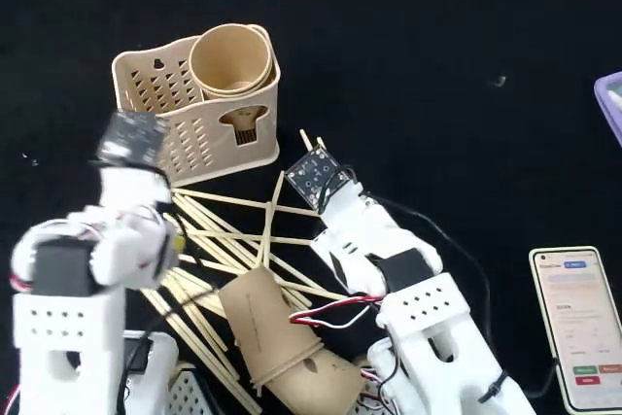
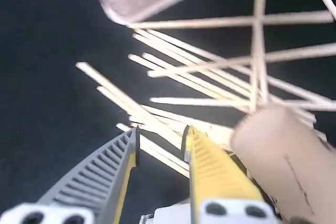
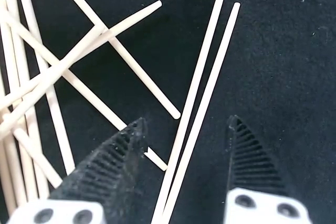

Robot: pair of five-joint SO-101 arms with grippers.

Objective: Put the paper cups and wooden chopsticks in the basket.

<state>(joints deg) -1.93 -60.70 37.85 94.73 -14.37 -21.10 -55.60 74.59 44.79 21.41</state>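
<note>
spread wide at the right gripper (image 3: 186, 121), astride two parallel wooden chopsticks (image 3: 198, 77) on the black table (image 3: 283, 51). parted more narrowly at the left gripper (image 2: 160, 132), holding nothing, just above the scattered pile (image 2: 220, 21) of sticks. beside that pile, a paper cup (image 1: 277, 337) on its side. farther off, nested cups (image 1: 231, 60) upright inside the basket (image 1: 194, 143).

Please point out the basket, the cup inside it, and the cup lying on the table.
basket (image 1: 209, 148): high view, front wall.
cup in the basket (image 1: 231, 60): high view, open mouth.
lying cup (image 1: 264, 326): high view, its side.
</note>
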